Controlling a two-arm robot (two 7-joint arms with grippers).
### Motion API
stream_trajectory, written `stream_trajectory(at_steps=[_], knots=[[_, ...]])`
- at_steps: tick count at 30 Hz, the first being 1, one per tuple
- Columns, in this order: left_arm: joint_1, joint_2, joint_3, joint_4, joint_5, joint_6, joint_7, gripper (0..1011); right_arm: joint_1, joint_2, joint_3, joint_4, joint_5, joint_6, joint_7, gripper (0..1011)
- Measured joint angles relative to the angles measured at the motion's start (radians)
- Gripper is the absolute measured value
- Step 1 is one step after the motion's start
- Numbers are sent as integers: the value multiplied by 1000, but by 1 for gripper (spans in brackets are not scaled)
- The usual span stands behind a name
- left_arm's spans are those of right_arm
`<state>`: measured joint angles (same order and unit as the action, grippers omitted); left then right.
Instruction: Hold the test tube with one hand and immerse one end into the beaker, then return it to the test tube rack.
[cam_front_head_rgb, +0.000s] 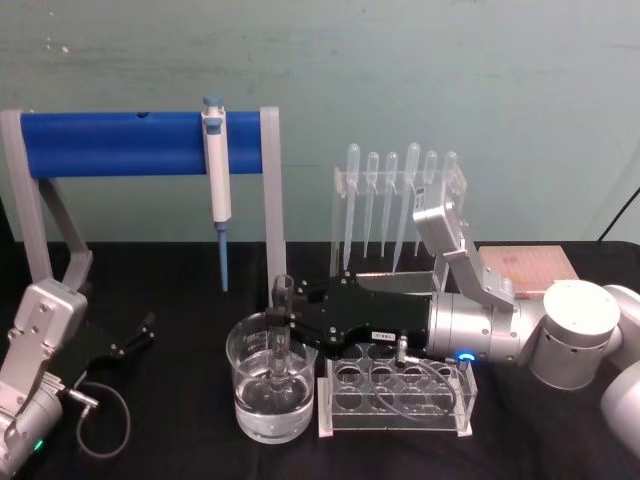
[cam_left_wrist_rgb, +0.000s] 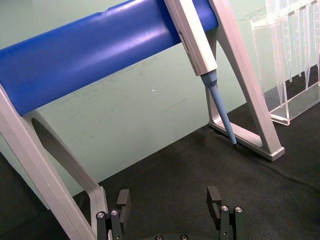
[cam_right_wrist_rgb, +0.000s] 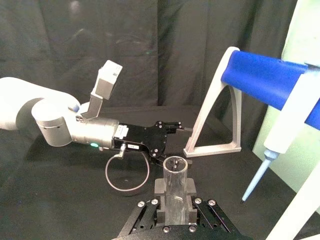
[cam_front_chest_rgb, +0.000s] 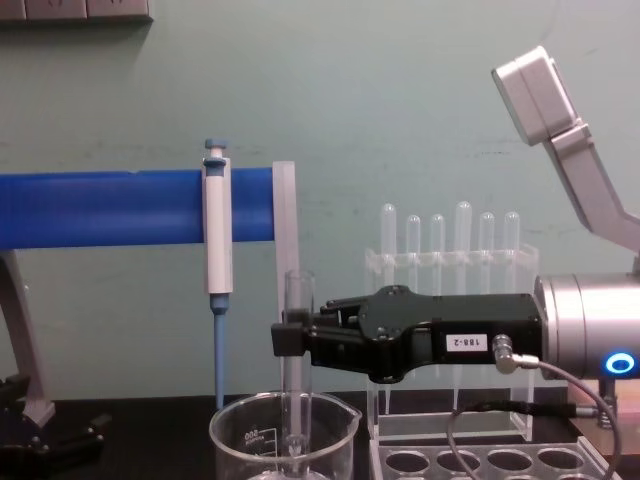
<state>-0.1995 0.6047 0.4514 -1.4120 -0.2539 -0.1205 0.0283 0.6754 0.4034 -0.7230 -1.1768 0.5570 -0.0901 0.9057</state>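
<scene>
Head view: the black right gripper (cam_front_head_rgb: 285, 325) has its jaws clenched on the slim, clear glass test tube (cam_front_head_rgb: 281, 345). The tube stands upright, its lower end inside the wide glass beaker (cam_front_head_rgb: 245, 400) on the black-clothed table (cam_front_head_rgb: 180, 300). Chest view: the tube's open rim rises above the jaws. Left wrist view: the left gripper (cam_left_wrist_rgb: 167, 197) has its jaws spread, grasping nothing.

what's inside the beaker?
The test tube, held upright by the right gripper, lower end in clear liquid. Glass hides whether its tip touches bottom. Left gripper sits idle, far left.
</scene>
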Motion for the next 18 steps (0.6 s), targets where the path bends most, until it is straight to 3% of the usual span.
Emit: stream_trajectory(at_steps=[5,18], knots=[[0,0,0,0,0,0,0,1000,1,10,10,-26,-4,-7,7,224],[0,0,0,0,0,0,0,1000,24,59,32,-133,32,59,17,224]])
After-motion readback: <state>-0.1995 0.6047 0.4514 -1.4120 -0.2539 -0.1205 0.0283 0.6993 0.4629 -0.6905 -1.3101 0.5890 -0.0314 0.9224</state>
